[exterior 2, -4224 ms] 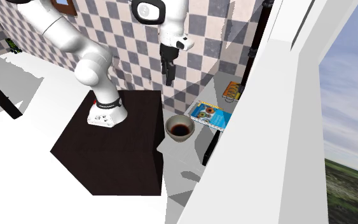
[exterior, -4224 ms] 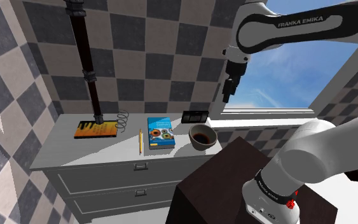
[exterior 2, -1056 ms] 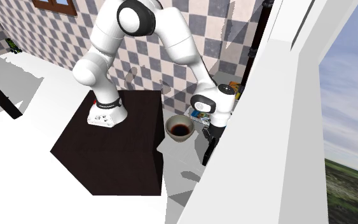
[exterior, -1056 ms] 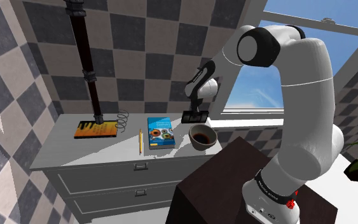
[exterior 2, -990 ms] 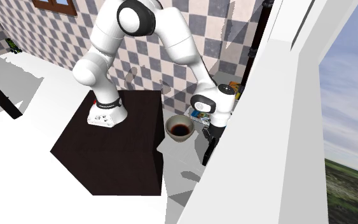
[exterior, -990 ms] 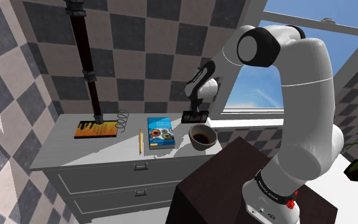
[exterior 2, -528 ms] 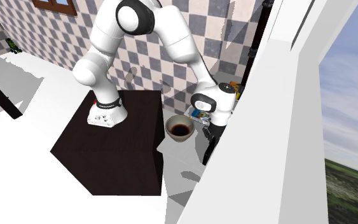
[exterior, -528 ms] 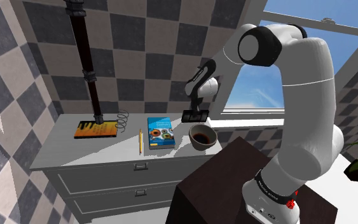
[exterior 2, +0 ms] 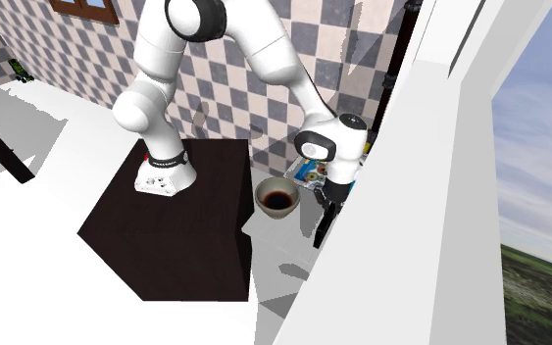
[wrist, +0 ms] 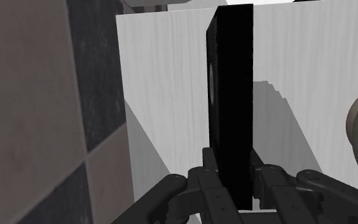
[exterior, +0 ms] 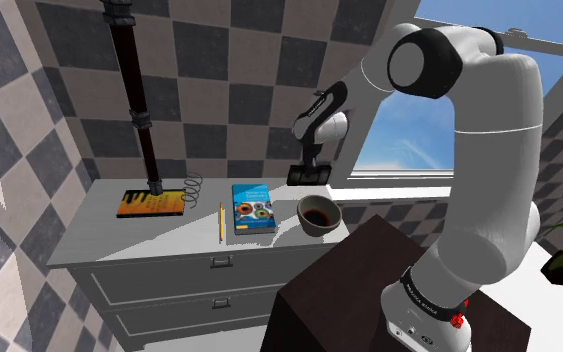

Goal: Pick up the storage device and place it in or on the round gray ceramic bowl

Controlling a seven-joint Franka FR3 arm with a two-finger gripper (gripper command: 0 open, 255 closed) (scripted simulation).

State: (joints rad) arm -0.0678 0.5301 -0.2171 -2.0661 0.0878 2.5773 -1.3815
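Thin black storage device (exterior: 308, 174) stands on edge at the shoulder view's centre, pinched in the end effector (wrist: 234, 164). Round grey bowl (exterior: 317, 215), dark inside, sits upright just below it in frame.

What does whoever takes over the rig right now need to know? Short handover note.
Gripper: shut on the black storage device, which it clasps edge-on.
Device: held at the back of the white dresser top by the window, apparently just clear of the surface.
Bowl: upright on the dresser, in front of the held device in the shoulder view; the device is not in it.
Done: grasp made, lift seemingly begun.
Left: carry the device over the bowl, lower it in, release.
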